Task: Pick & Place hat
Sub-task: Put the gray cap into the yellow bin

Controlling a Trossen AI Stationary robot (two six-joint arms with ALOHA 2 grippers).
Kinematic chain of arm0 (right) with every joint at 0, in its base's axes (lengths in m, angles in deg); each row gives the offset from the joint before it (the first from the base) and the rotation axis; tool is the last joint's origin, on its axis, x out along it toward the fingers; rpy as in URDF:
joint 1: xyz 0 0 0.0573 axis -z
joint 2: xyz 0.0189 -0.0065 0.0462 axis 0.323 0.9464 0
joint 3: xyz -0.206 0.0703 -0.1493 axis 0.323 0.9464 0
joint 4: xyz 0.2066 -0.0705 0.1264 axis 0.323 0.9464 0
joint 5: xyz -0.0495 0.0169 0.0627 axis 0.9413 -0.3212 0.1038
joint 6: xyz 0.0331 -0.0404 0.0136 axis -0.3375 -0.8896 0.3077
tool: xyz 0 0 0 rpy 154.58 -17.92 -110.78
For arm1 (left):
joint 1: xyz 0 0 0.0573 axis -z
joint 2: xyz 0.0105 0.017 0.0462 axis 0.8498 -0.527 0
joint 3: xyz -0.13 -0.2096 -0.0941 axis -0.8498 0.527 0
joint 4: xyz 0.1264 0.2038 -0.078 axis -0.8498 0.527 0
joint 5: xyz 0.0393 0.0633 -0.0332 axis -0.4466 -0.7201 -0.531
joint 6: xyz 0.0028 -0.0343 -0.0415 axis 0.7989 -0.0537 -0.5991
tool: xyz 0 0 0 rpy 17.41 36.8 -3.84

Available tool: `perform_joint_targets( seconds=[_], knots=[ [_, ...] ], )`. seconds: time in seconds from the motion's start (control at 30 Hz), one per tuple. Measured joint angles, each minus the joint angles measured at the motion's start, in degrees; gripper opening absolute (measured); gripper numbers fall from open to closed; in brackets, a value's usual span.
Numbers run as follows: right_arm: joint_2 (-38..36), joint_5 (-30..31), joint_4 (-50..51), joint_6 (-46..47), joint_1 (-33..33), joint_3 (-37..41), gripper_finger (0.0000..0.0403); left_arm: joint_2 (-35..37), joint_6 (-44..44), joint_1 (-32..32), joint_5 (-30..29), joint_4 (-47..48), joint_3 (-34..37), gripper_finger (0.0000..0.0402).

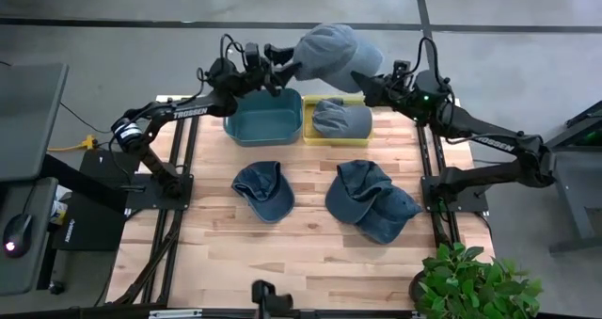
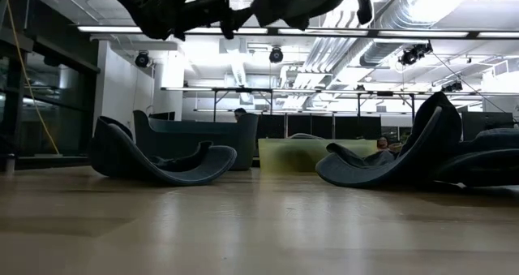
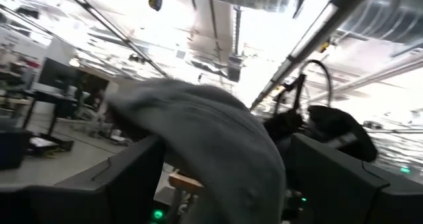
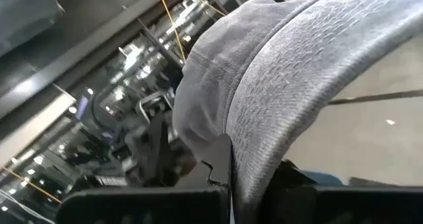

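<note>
A light grey cap (image 1: 331, 50) is lifted high above the two bins at the table's far edge; in the low view the cap (image 2: 284, 3) shows at the top of the picture. My left gripper (image 1: 285, 69) is shut on its left side, and my right gripper (image 1: 363, 82) is shut on its right side. Below it, a second grey cap (image 1: 340, 119) lies in the yellow bin (image 1: 310, 136). The teal bin (image 1: 265, 119) stands beside it. My left gripper holds the cap's crown at its left side (image 3: 218, 151), the cloth lying between my two fingers (image 3: 129, 181). It comes in roughly level from the table's left. The cap is lifted clear. My right gripper holds the cap by its stitched brim (image 4: 271, 138), pinched at the brim's edge. It comes from the table's right, level. The crown (image 4: 211, 59) stands out beyond the fingers, clear of the bins.
Three dark blue caps lie on the wooden table: one (image 1: 263, 189) left of centre and a larger heap (image 1: 372, 201) right of centre. In the low view these caps (image 2: 162, 157) (image 2: 397, 157) rest on their curved brims. A plant (image 1: 470, 281) stands at the near right corner.
</note>
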Motion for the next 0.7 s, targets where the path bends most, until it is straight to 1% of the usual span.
perform_joint_targets(
  seconds=[0.07, 0.2, 0.37, 0.47, 0.57, 0.7],
  knots=[
    [-1.1, -0.3, 2.9, -0.2, 0.0, 0.0, 0.0003, 0.0, -0.2, -1.6, 0.0, 0.0, 0.0, 0.0321],
    [-2.2, -0.7, 6.3, -0.8, 0.0, 0.0, 0.0003, 0.0, -3.9, -4.8, 0.6, 0.0, 0.0, 0.0321],
    [-2.5, -1.5, 9.8, -0.8, -0.1, 0.0, 0.0003, 0.0, -11.2, -7.5, 4.5, 0.0, 0.0, 0.0321],
    [-2.4, -1.6, 14.4, -0.7, -0.1, 0.0, 0.0003, 0.0, -17.5, -9.0, 8.6, -0.1, 0.0, 0.0321],
    [-1.9, -0.4, 18.3, 0.4, -0.1, 0.0, 0.0003, 0.5, -23.3, -11.1, 14.7, -0.1, 0.0, 0.0321],
    [-0.4, 1.0, 19.4, 1.3, -0.1, 0.0, 0.0003, 0.8, -28.1, -12.5, 20.9, -0.6, 0.0, 0.0321]
  ],
)
